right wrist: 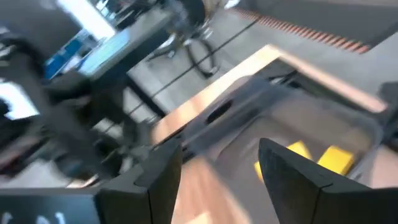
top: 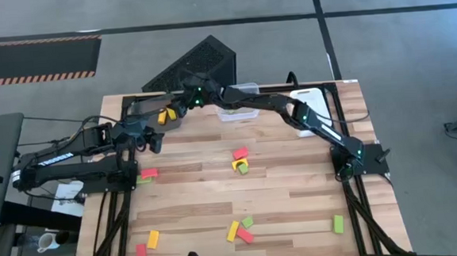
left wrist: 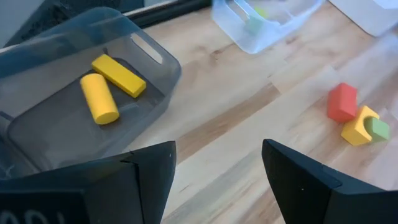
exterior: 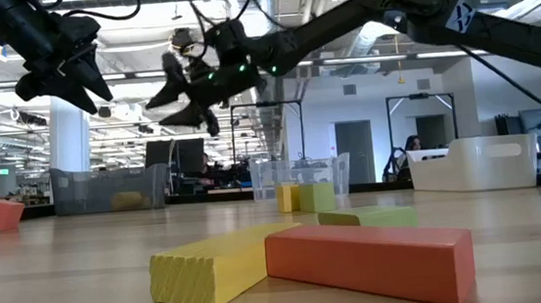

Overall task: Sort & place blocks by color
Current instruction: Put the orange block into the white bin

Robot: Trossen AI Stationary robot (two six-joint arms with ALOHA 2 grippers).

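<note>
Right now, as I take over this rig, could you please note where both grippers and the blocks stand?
Right gripper: fingers open, empty, above the dark bin at the table's far left.
Left gripper: fingers open, empty, just near of that bin.
Done: two yellow blocks lie in the dark bin; something green shows in the clear bin.
Left: a red, yellow and green cluster mid-table, a red block at left, and several red, yellow and green blocks along the near edge.

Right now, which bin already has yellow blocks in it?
The dark translucent bin at the table's back left. Two yellow blocks lie inside it. The clear bin holds something green, and the white bin sits farther right.
</note>
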